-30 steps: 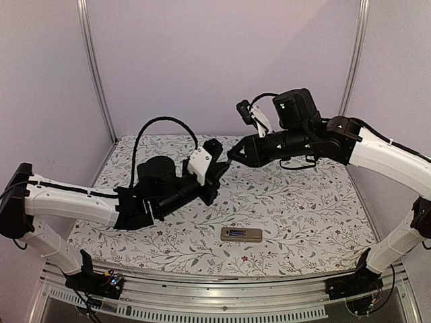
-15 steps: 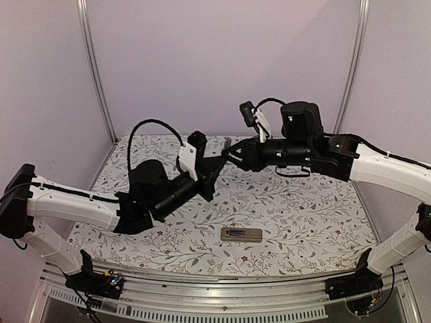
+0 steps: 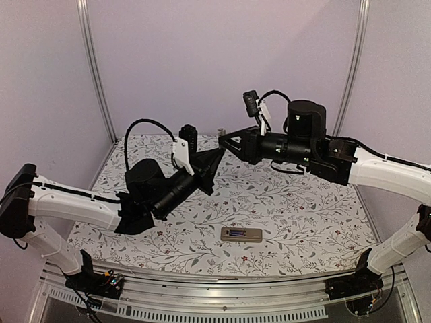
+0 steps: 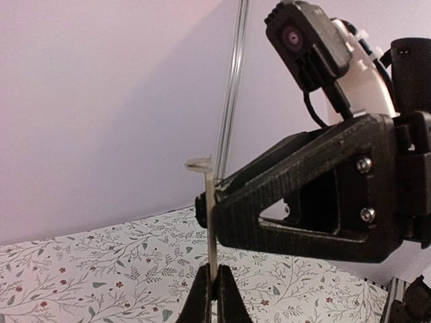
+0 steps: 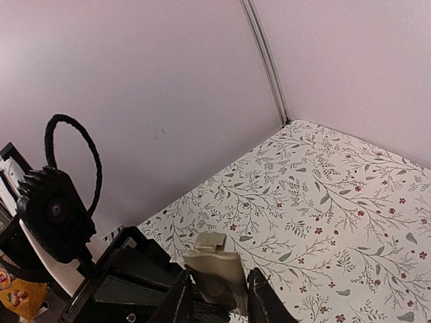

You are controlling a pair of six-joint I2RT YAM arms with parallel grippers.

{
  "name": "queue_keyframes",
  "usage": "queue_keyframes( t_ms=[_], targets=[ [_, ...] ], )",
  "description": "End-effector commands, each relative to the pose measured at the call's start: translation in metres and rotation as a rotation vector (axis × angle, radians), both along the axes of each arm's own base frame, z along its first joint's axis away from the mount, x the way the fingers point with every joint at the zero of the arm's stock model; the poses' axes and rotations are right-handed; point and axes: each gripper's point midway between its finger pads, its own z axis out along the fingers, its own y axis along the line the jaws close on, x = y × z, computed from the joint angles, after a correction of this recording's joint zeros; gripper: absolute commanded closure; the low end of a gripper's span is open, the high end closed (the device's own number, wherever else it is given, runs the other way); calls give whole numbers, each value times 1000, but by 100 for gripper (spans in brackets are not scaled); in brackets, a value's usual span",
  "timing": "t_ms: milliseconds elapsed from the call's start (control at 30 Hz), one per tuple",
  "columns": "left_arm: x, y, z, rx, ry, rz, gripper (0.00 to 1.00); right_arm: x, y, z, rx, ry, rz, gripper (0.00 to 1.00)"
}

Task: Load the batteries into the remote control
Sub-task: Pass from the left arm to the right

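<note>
My left gripper pinched a thin tan cover. My right gripper straddled it, grip unclear. The remote lay near, tan back up.

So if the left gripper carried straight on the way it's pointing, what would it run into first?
Most likely the right gripper. The left gripper, shut on a thin tan plate, points up and away from its base, and the right one's fingers stand at that plate just ahead.

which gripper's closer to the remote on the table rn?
Left, probably. Both are raised behind the remote, tips together: left gripper shut on a thin tan piece, slightly lower; right gripper just beyond it.
</note>
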Motion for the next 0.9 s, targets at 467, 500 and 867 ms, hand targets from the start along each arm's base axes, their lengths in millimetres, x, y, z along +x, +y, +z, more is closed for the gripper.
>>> queue_keyframes(
  t_ms=[467,500,867],
  targets=[
    [1,-3,-6,23,-8,12,100,8,12,-6,-13,-3,-6,74],
    [1,-4,-7,27,-6,12,100,8,12,-5,-10,-6,-9,76],
    [-4,2,-17,85,-8,13,39,14,-4,-17,-115,15,-33,91]
  ],
)
